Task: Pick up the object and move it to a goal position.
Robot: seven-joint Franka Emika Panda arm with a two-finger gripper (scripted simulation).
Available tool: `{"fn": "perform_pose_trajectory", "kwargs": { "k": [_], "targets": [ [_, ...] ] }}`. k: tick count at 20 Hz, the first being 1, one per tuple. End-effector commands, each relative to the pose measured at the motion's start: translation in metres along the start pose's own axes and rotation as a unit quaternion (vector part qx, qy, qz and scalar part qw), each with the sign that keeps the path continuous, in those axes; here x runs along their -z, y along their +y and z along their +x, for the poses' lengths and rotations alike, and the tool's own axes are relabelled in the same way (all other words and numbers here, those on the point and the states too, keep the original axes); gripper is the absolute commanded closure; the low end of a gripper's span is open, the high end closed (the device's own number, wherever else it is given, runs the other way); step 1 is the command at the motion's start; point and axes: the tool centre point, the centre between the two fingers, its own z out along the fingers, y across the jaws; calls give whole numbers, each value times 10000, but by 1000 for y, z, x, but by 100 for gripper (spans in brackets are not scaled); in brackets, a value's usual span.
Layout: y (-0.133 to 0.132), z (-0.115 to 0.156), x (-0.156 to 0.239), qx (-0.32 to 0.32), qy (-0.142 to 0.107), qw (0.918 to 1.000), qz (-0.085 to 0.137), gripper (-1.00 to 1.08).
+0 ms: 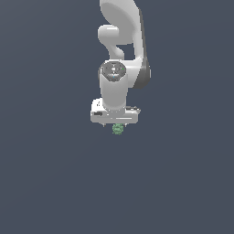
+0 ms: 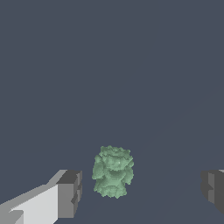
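The object (image 2: 113, 171) is a small lumpy green thing with mottled lighter and darker patches, lying on the dark grey floor. In the wrist view it sits between my two fingers, closer to one grey pad (image 2: 70, 194) than to the other, touching neither. My gripper (image 2: 141, 190) is open, with a wide gap between the pads. In the exterior view the white arm stands over the object (image 1: 118, 129), which peeks out just below the gripper (image 1: 115, 124); the fingers are mostly hidden by the hand there.
Plain dark grey floor surrounds the object on all sides. No other things or edges show in either view.
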Motion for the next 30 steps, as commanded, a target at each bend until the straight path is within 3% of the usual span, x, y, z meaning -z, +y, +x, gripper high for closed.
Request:
{"fn": "perform_pose_trajectory", "kwargs": {
  "k": [1,11,21,30],
  "targets": [
    [0,0,0,0,0,10000,0,-92],
    [24,-1,4,73,-63,9999,-105,-92],
    [15,-9,-9,-84,5,9999,-69,-92],
    [-6,-33,-39,-507,172,9986,15,-92]
  ]
}}
